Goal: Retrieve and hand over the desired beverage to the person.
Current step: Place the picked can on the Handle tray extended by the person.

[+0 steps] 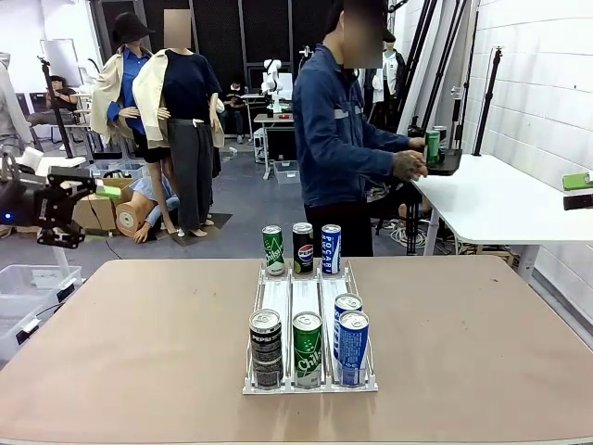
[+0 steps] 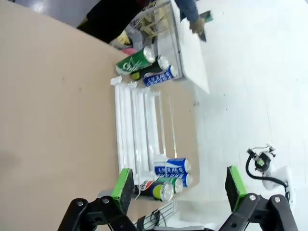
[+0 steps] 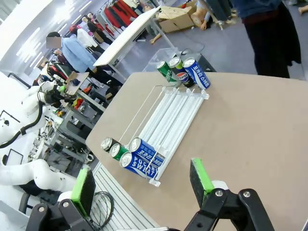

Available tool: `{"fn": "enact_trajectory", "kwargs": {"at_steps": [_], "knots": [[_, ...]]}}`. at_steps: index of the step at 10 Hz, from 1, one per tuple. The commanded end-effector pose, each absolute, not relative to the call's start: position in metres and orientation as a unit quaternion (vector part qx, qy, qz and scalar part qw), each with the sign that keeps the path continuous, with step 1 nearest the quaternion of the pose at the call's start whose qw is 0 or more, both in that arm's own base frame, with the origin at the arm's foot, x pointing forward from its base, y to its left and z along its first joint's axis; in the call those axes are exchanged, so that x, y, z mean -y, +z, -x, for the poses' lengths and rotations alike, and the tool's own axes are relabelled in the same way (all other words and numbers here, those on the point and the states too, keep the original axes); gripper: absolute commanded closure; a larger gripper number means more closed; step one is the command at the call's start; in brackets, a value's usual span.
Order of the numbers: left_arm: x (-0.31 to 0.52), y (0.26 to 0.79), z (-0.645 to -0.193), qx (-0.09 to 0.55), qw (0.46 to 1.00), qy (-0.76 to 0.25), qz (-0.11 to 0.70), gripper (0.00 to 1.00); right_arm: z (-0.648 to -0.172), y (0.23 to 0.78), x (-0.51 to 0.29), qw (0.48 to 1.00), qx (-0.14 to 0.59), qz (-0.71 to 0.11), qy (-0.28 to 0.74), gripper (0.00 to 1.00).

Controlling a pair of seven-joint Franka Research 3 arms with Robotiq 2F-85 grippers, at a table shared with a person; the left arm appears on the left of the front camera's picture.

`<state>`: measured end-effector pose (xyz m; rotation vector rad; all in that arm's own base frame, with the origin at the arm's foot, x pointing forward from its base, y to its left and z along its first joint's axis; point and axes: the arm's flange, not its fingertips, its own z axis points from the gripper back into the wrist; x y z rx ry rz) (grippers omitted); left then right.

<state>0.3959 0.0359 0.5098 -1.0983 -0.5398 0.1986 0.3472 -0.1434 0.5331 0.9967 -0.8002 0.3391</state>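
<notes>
7 cans (image 1: 307, 347) stand in a white rack (image 1: 275, 298) on the tan table (image 1: 139, 352); both grippers' fingers (image 2: 123, 186) released.

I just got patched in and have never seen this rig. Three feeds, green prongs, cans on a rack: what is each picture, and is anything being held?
The front view looks across a tan table from between two robot arms. The other two come from cameras on each wrist, looking along that arm's fingers. The green prongs are finger pads: the left gripper and the right gripper both stand open and hold nothing. On the table is a white can rack with Pepsi, green Chilsung and blue Pocari Sweat cans, three at the far end, four near. The person in a denim jacket is turned to a side table, holding a green can.
</notes>
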Motion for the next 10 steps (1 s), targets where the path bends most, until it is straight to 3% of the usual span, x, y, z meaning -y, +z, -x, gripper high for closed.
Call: {"fn": "enact_trajectory", "kwargs": {"at_steps": [1, 10], "knots": [[-0.0278, 0.5026, -0.4056, 0.266, 0.81, 0.084, 0.516, 0.0, -0.3492, 0.5344, 0.1428, 0.781, 0.379, -0.47, 0.159, 0.0], [-0.0275, 0.5091, -0.4025, 0.252, 0.813, 0.092, 0.517, 0.0, -0.3492, 0.5344, 0.1428, 0.781, 0.379, -0.47, 0.159, 0.0]]}}
